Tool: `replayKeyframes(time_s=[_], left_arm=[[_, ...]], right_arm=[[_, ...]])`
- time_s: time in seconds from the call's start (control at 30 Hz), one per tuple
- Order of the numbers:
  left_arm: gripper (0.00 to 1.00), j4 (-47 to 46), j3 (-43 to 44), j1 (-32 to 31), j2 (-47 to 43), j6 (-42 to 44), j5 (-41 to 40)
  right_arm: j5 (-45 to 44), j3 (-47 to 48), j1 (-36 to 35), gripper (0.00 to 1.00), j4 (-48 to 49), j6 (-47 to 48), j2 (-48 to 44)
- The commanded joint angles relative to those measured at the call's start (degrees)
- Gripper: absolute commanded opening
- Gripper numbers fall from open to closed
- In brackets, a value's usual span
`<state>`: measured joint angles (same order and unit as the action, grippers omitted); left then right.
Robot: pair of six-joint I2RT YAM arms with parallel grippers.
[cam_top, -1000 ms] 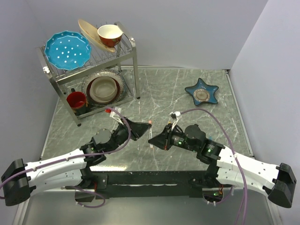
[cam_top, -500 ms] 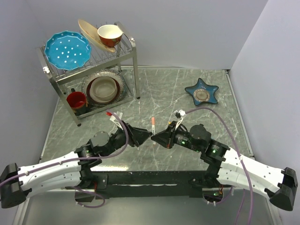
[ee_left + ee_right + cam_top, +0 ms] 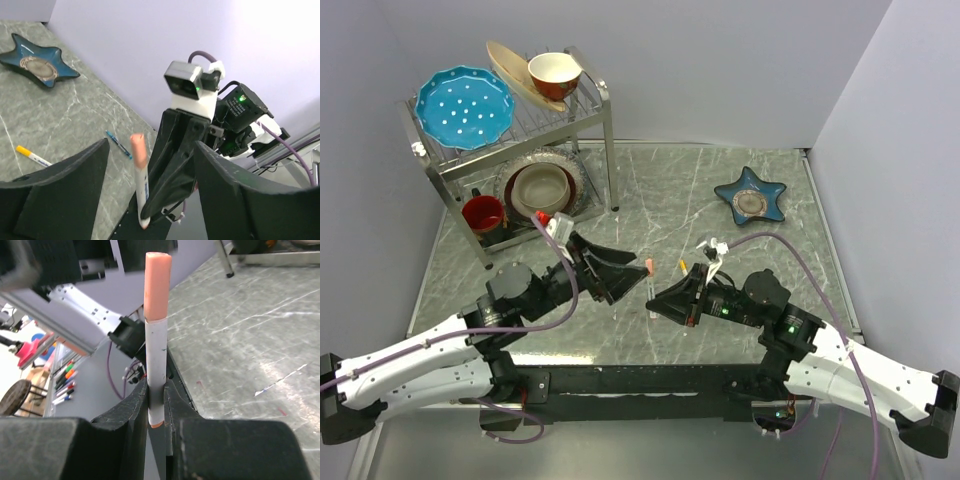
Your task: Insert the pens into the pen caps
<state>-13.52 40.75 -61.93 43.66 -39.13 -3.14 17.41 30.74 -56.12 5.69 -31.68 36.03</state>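
The right gripper (image 3: 156, 405) pinches the white pen (image 3: 156, 360) upright, with the pink cap (image 3: 157, 285) on its top end. The left gripper (image 3: 150, 146) stands spread around it, touching nothing. If the cap sits loosely, 1 brushing finger could knock it off.

both arms stretch inward over the table, wrists facing each other, tips near. left gripper (image 3: 632, 279) jaws spread wide, gripping nothing. right gripper (image 3: 658, 297) fingers pinched on an upright pen (image 3: 155, 345).
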Motion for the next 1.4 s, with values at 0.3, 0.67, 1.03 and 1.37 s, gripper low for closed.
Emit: replayKeyframes(time_s=[0.3, 0.67, 1.03, 1.37], left_arm=[[0.61, 2.44, 5.92, -0.21, 4.5, 6.79, 4.19], [0.54, -1.51, 3.2, -0.21, 2.66, 5.3, 5.51], [0.01, -10.38, -3.03, -0.21, 4.95, -3.91, 19.03], [0.01, -21.02, -15.7, -0.12, 2.84, -17.72, 21.24]], right_arm=[[6.85, -2.17, -0.48, 0.0, 7.22, -2.51, -1.49], [9.57, -3.58, -0.48, 0.0, 10.3, -4.27, -2.37], [9.32, -1.74, -0.4, 0.0, 14.08, -5.41, -2.01], [-2.8, 11.7, -0.04, 0.0, 8.12, -0.32, -2.55]])
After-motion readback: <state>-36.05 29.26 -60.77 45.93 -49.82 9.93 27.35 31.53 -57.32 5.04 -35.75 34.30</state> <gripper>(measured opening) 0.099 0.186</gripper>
